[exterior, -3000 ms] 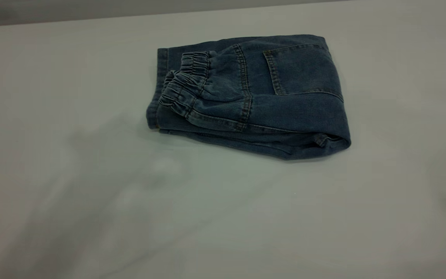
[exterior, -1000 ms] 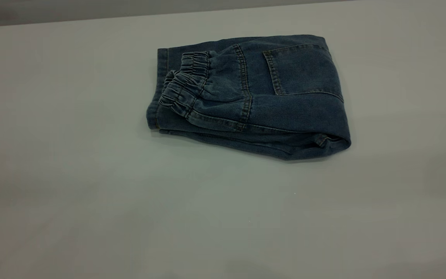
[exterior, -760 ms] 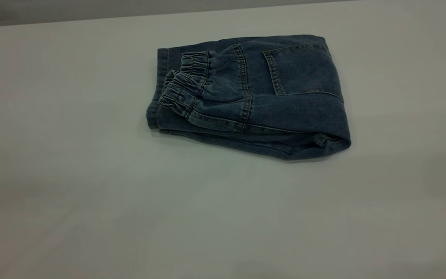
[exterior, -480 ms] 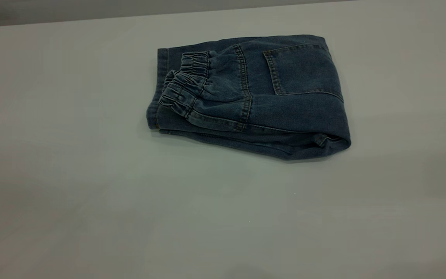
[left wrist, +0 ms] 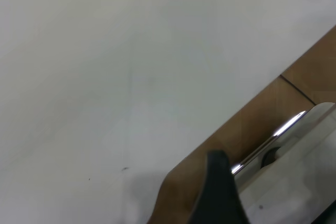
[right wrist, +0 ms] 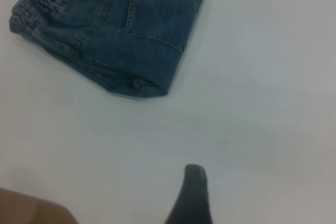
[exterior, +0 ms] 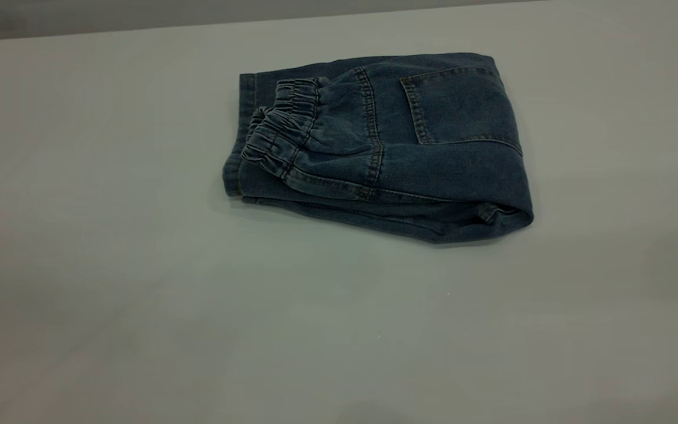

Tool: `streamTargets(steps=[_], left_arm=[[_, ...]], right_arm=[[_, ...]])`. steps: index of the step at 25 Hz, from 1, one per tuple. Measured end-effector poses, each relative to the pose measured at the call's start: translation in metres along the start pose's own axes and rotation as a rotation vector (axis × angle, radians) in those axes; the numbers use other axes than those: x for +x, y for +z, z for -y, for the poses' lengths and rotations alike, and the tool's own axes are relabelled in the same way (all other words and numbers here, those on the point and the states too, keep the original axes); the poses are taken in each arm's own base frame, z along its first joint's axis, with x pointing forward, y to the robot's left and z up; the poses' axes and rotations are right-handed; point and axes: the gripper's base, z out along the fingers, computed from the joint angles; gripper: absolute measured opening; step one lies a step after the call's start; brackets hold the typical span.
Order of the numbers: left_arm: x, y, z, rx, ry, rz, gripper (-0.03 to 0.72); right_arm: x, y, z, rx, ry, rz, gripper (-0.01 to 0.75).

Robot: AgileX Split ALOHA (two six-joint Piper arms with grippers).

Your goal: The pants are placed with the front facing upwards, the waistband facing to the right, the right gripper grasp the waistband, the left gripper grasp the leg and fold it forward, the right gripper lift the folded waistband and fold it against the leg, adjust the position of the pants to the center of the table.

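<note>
The pants lie folded into a compact bundle on the table, toward twelve o'clock of its middle in the exterior view, with the waistband folded over on top and its ruffled edge facing nine o'clock. The right gripper hovers over bare table, well apart from the pants, and the left gripper sits at the table's edge. Only one dark finger of each shows, so I cannot tell whether either is open or closed.

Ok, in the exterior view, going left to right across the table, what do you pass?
Bare table → stitched leg hem at the left end of the folded pants → gathered waistband lying on top → back pocket → rounded fold at the right end → bare table again.
</note>
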Motion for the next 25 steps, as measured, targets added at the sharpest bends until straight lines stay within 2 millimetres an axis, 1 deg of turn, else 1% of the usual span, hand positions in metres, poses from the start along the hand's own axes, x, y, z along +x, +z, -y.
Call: streamTargets(steps=[4,7,9,13,17,22,25], left_arm=[[0.001,-0.001,0.0,0.002,-0.001,0.01,0.475],[0.004,-0.006,0.0,-0.007,-0.015,0.046,0.475],[0.007,-0.011,-0.002,-0.041,-0.054,0.087,0.475],[0.017,-0.023,-0.005,-0.145,-0.163,0.184,0.475],[0.029,-0.036,-0.004,-0.292,-0.283,0.294,0.475],[0.039,-0.045,0.002,-0.446,-0.386,0.39,0.475],[0.042,-0.047,0.005,-0.491,-0.41,0.419,0.475]], right_arm=[[0.0,0.0,0.0,0.0,0.0,0.0,0.557],[0.0,0.0,0.0,-0.001,0.0,0.0,0.557],[0.0,0.0,0.0,-0.001,0.0,0.0,0.557],[0.001,-0.002,-0.001,0.001,-0.003,0.016,0.556],[0.007,-0.011,-0.004,0.008,-0.015,0.081,0.556],[0.014,-0.021,-0.007,0.019,-0.032,0.158,0.554],[0.017,-0.024,-0.008,0.022,-0.038,0.185,0.554]])
